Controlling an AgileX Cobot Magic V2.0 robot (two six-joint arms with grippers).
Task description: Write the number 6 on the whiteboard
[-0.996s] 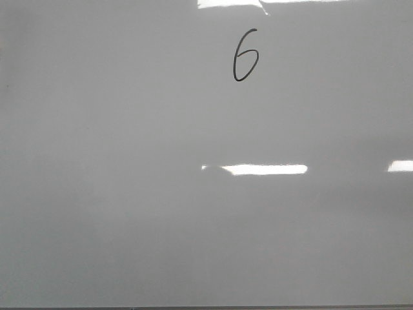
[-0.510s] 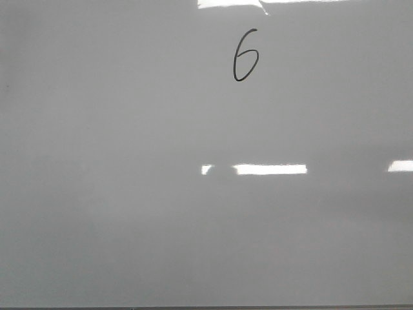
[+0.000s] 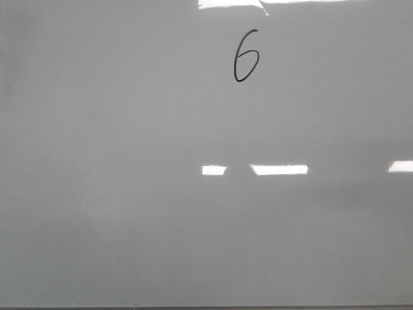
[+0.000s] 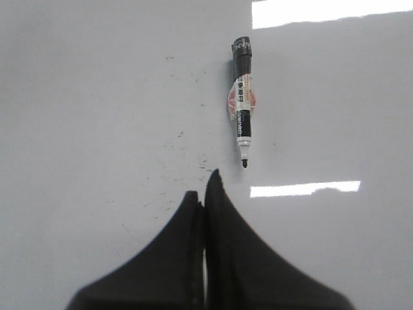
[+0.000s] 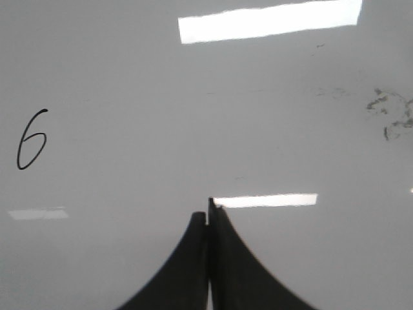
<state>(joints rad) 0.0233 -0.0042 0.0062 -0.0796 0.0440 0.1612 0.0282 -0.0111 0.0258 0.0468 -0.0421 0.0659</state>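
A thin black number 6 [image 3: 244, 57] is drawn near the far middle of the whiteboard [image 3: 129, 194]; the right wrist view also catches the number 6 [image 5: 31, 140] on the whiteboard [image 5: 161, 116]. A black-and-white marker [image 4: 242, 103] lies uncapped on the whiteboard [image 4: 84, 97], tip toward my left gripper [image 4: 205, 187], which is shut and empty just short of it. My right gripper [image 5: 208, 210] is shut with nothing in it, well to the side of the 6. Neither gripper shows in the front view.
Bright rectangular light reflections [image 3: 279, 170] lie across the glossy board. Faint smudges of old ink [image 5: 390, 113] mark the board in the right wrist view, and small specks [image 4: 181, 155] sit near the marker. The board's near edge [image 3: 206, 307] runs along the front.
In the front view a dark gap in the middle light reflection has shifted to the right and widened. The 6 has not changed.
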